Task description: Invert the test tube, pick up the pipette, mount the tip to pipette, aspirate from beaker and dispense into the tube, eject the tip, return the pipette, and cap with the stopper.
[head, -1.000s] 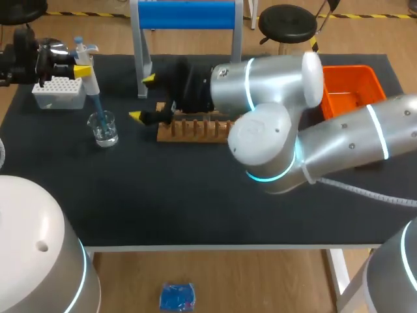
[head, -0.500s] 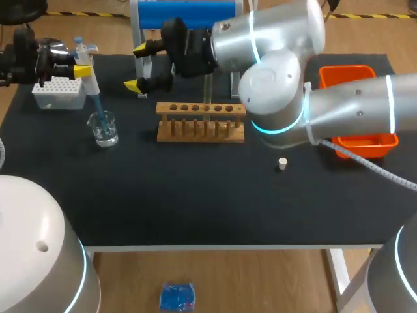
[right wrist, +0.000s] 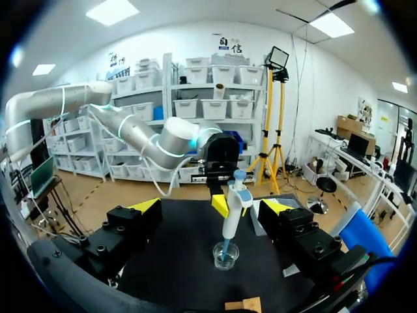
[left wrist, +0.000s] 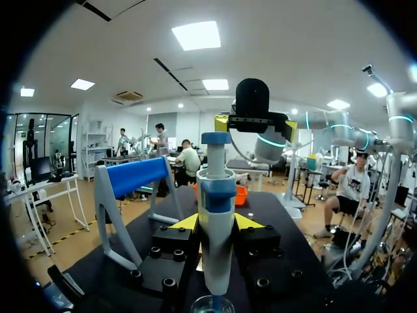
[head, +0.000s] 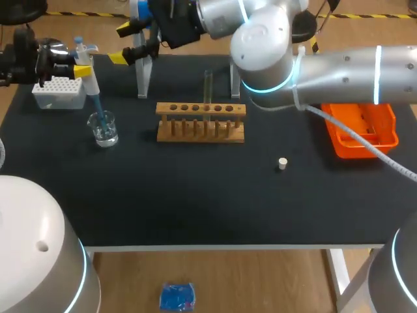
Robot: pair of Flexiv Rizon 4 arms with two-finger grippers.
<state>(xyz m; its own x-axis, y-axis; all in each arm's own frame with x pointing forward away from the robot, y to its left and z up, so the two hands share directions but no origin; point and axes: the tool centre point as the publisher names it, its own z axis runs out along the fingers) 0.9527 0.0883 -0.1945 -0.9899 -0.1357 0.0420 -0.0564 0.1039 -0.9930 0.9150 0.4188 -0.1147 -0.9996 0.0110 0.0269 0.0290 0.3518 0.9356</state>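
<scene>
Blue-tipped and upright, the pipette [head: 86,77] stands at the upper left of the frame, clamped between the left gripper's [left wrist: 215,223] fingers, its tip dipped in the beaker [head: 103,128]. Aspirating looks to be the step: hold the tip submerged and off the glass, then lift straight out before crossing to the test tube [head: 208,85] in the wooden rack [head: 200,122] at centre. The right gripper [head: 124,42] hangs at the top, jaws apart and empty. The stopper [head: 282,163] lies lower right of the rack.

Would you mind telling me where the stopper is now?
In the head view the stopper sits alone on the table's right half, between the wooden rack and the orange tray, slightly nearer the front edge.
</scene>
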